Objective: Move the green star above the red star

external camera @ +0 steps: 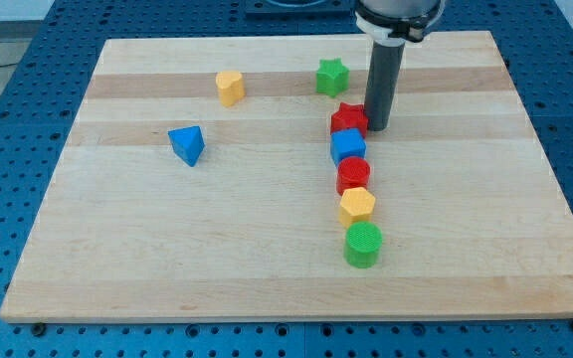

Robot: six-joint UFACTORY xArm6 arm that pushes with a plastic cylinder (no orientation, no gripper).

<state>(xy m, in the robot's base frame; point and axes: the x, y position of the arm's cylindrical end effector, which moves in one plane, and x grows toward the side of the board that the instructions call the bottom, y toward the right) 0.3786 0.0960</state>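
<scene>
- Green star [332, 76] sits near the surface's [267, 268] top edge, just above-left of red star [348, 119]; eight blocks in all.
- My tip [377, 126] touches red star's right; no jaws.
- Open room lies left.

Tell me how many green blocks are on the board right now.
2. The green star sits near the view's top, up-left of the red star and left of my tip. The green cylinder ends the column at the view's bottom. None looks hidden.
</scene>
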